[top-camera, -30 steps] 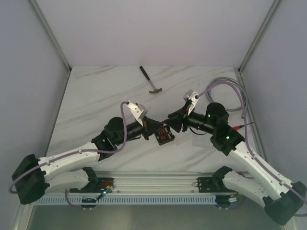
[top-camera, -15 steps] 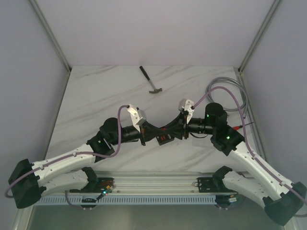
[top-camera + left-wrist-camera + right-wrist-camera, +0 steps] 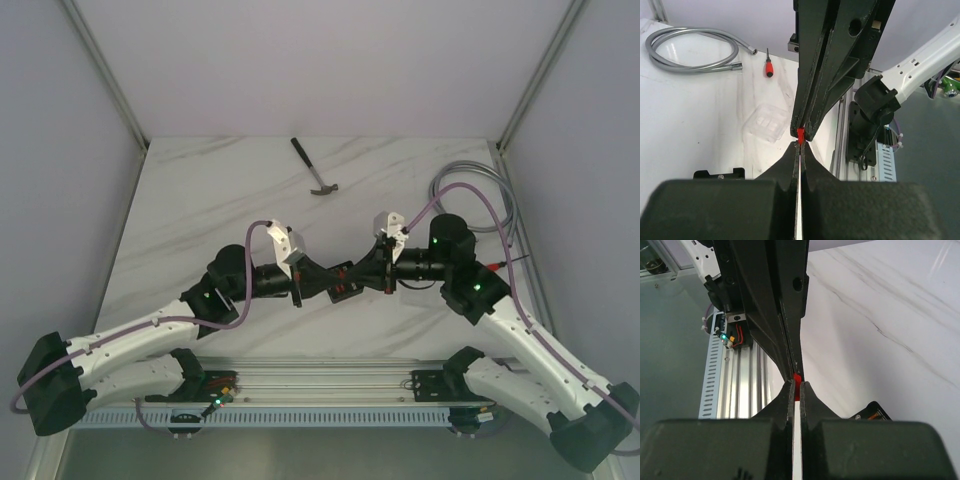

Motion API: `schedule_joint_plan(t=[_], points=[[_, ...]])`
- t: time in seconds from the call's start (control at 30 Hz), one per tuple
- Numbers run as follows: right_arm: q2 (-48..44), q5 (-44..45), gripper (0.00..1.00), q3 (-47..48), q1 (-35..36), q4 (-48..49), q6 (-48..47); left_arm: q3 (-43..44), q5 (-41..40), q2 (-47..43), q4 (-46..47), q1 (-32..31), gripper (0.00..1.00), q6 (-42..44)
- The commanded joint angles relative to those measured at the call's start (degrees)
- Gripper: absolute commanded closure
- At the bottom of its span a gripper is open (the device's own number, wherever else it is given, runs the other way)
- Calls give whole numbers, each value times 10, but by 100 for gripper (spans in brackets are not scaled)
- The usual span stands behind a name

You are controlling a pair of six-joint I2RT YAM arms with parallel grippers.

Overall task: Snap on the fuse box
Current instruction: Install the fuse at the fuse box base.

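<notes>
From the top camera, the fuse box (image 3: 342, 291) lies on the worktop (image 3: 200, 220) near its middle, directly under the spot where the two end effectors meet tip to tip. Only a sliver of its black body with specks of red shows between them. The left end effector (image 3: 339, 280) reaches in from the left and the right end effector (image 3: 352, 276) from the right, both pinched together. A hammer (image 3: 315, 167) lies well apart toward the back and a hose (image 3: 490, 195) is coiled at the right.

In the left wrist view, the left end effector (image 3: 800, 150) is closed to a hairline gap. Its tip touches a small red fuse (image 3: 800, 135), though whether it grips the fuse I cannot tell. The right end effector (image 3: 801, 126) comes in from above, closed on that same fuse. A clear cover (image 3: 766, 123) lies on the worktop to the left, with a screwdriver (image 3: 769, 67) and the hose (image 3: 690, 47) beyond it.

In the right wrist view, the right end effector (image 3: 796, 390) is clamped on the fuse (image 3: 797, 379), and the left end effector (image 3: 791, 365) meets it from above. One corner of the fuse box (image 3: 871, 414) shows low and to the right of the fingertips, black with orange inside.
</notes>
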Motion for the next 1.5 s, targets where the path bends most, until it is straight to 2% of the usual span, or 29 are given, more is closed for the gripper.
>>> schedule_joint_plan(t=[0.0,0.13,0.23,0.3,0.37,0.5,0.57,0.73,1.0,1.47], points=[[6,-8,100,18,0,1,-3,4,-14,-1,1,0,92,9],[15,65,100,25,0,-13,7,15,-140,4,-51,16,67,1],[28,149,100,28,1,-22,30,9,-216,0,-74,35,46,-47],[40,194,100,28,2,-28,46,3,-283,-2,-90,45,38,-69],[53,251,100,31,7,-37,60,2,-371,1,-117,52,26,-97],[87,374,100,37,29,-59,87,12,-487,26,-191,75,13,-155],[108,427,100,41,43,-74,101,12,-516,40,-219,88,7,-180],[156,518,100,41,80,-83,131,-3,-536,60,-238,114,0,-222],[241,598,100,33,131,-83,161,-9,-516,97,-238,139,0,-241],[319,602,100,6,152,-25,184,-8,-466,155,-209,144,0,-249]])
